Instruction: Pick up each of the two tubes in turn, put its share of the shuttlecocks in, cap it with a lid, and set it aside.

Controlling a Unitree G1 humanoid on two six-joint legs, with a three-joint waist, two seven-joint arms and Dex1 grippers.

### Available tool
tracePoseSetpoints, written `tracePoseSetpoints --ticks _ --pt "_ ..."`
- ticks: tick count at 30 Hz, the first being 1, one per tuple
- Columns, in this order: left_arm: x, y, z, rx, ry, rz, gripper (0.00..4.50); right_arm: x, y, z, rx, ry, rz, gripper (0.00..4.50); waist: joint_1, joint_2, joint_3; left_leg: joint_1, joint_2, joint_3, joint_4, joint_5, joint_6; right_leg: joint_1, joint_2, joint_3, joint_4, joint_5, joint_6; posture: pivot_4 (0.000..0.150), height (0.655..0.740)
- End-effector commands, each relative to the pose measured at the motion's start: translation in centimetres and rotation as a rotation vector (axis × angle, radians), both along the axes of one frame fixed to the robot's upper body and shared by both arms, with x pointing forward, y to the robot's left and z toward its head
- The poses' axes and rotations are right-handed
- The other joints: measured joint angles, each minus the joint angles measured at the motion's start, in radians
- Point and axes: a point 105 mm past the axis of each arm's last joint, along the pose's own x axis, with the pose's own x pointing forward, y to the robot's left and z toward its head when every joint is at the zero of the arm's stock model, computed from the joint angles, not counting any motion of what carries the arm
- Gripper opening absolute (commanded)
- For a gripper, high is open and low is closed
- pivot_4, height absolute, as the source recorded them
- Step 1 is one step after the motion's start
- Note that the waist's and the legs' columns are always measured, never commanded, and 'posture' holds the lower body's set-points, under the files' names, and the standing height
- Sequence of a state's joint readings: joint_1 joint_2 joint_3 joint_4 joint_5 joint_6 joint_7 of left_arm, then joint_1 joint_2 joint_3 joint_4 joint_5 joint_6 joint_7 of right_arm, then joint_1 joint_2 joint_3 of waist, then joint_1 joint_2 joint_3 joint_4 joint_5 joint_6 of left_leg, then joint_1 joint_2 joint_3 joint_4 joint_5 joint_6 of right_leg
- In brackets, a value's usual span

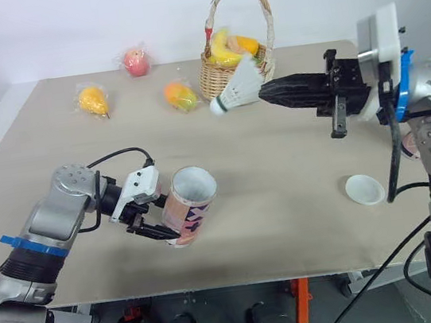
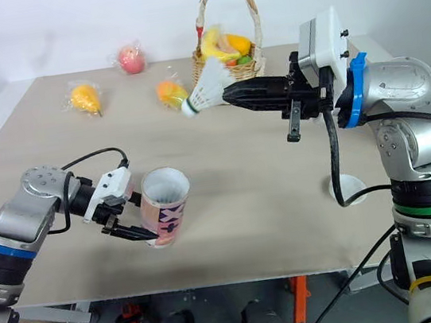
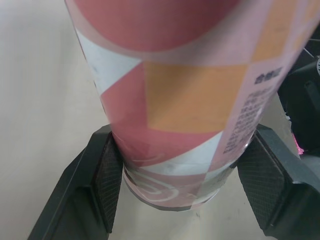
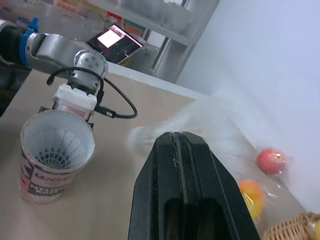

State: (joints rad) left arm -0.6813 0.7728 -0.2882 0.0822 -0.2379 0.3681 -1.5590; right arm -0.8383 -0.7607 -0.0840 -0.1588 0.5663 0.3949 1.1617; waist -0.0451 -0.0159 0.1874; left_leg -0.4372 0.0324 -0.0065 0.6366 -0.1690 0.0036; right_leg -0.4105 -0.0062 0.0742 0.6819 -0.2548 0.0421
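Over the table's (image 1: 290,231) near left, a tube (image 1: 189,205) sits between the left gripper's (image 3: 177,192) fingers, one shuttlecock (image 4: 57,145) inside it; a second shuttlecock (image 1: 236,92) hangs at the right gripper's (image 1: 263,90) tips before the far-edge basket (image 1: 239,74), three loose fruits (image 1: 181,96) to its left, a lid (image 1: 364,189) near right

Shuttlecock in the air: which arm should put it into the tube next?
Right. The right pincer grips the shuttlecock in the air, pointing toward the tube. The left pincer is busy clamping the tube, open mouth up.
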Motion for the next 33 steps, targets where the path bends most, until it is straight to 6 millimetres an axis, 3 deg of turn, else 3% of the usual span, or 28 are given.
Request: tracePoseSetpoints --ticks 1,12,26,27,28,31,32,33 --pt "0.1 0.0 0.8 0.004 -0.033 -0.010 3.17 -1.5 1.2 0.9 -0.049 -0.081 0.059 0.05 0.000 0.000 0.000 0.000 0.000 0.000 0.000 0.000 0.000 0.000 0.000 0.000 0.000 0.000 0.000 0.150 0.7400" --pt "-0.1 0.1 1.1 0.003 -0.032 -0.007 3.17 -2.3 4.2 -1.6 -0.156 -0.091 0.147 0.05 0.000 0.000 0.000 0.000 0.000 -0.001 -0.001 0.000 0.000 0.000 0.000 0.000 0.000 -0.002 0.001 0.150 0.7400" --pt "0.0 0.0 1.3 0.001 -0.031 0.001 3.17 -3.3 6.2 -5.5 -0.247 -0.023 0.237 0.05 0.000 0.000 0.000 0.000 0.000 -0.001 -0.001 0.000 0.000 0.000 0.000 -0.001 0.000 -0.002 0.001 0.150 0.7400" --pt "0.0 0.0 1.3 0.001 -0.031 0.002 3.17 -3.4 6.2 -5.6 -0.242 -0.010 0.243 0.64 0.000 0.000 0.000 0.000 0.000 -0.001 0.000 0.000 0.000 0.000 0.000 -0.001 0.000 -0.002 0.001 0.150 0.7400" --pt "0.0 0.0 1.3 0.000 -0.031 0.002 3.17 -3.5 6.0 -5.8 -0.248 0.010 0.248 0.82 0.000 0.000 0.000 0.000 0.000 -0.001 0.000 0.000 0.000 0.000 0.000 -0.001 0.000 -0.002 0.001 0.150 0.7400" --pt "0.0 0.0 1.3 0.000 -0.030 0.001 3.17 -3.7 5.4 -5.8 -0.243 0.039 0.246 2.17 0.001 0.000 0.000 -0.001 0.000 -0.002 0.000 0.000 0.000 0.000 0.000 -0.001 0.000 -0.002 0.001 0.150 0.7400" --pt "0.0 0.0 1.3 0.000 -0.030 0.002 3.17 -4.4 5.0 -5.4 -0.215 0.084 0.279 2.76 0.001 0.000 0.000 -0.001 0.000 -0.001 0.000 0.000 0.000 0.000 0.000 -0.001 0.000 -0.002 0.001 0.150 0.7400" --pt "0.0 0.0 1.3 0.001 -0.031 0.003 3.17 -4.9 4.5 -4.8 -0.189 0.110 0.300 3.04 0.001 0.000 0.000 -0.001 0.000 -0.001 0.000 0.000 0.000 0.000 0.000 -0.001 0.000 -0.002 0.001 0.150 0.7400"
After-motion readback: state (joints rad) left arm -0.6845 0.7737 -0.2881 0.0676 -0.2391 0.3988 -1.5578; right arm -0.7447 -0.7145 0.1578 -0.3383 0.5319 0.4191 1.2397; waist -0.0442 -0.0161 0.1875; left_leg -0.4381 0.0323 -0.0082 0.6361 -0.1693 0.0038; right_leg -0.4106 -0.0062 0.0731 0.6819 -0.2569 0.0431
